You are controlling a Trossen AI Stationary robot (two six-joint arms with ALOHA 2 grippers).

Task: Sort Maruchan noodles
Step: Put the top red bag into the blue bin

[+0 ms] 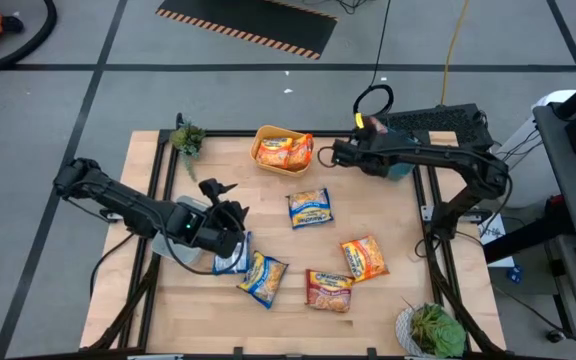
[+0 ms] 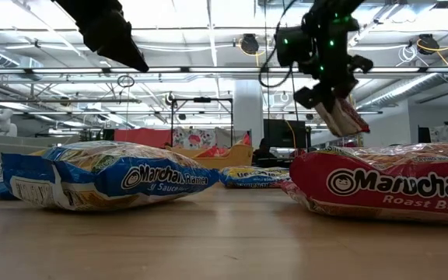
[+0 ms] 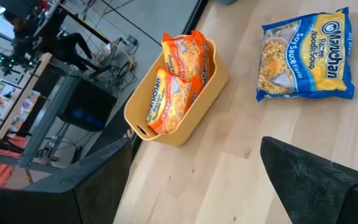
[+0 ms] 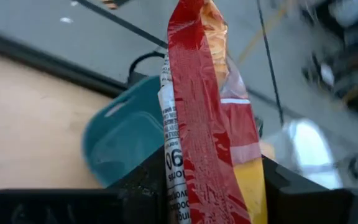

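Observation:
My right gripper (image 1: 325, 155) is up in the air between the yellow bin (image 1: 282, 150) and the teal bin (image 1: 400, 168), shut on a red packet (image 4: 207, 106). My left gripper (image 1: 220, 200) is open and holds nothing; it hovers by the grey bin (image 1: 190, 240). Two orange packets (image 3: 176, 81) lie in the yellow bin. On the table lie a blue-and-yellow packet (image 1: 310, 208), an orange one (image 1: 365, 257), a red-brown one (image 1: 329, 290), another blue-and-yellow one (image 1: 263, 278), and a blue one (image 1: 233, 257) at the grey bin's edge. My right gripper pinches the red packet between its two fingers near one end (image 4: 197, 180), coming in at a slant. The packet (image 2: 341, 117) is lifted clear and hangs below the fingers at a slant, edge-on to the wrist camera.
Small potted plants stand at the far-left corner (image 1: 187, 138) and the near-right corner (image 1: 433, 328) of the table. The teal bin (image 4: 126, 134) sits under my right arm at the far right. Bare wood shows along the table's near edge (image 1: 298, 335).

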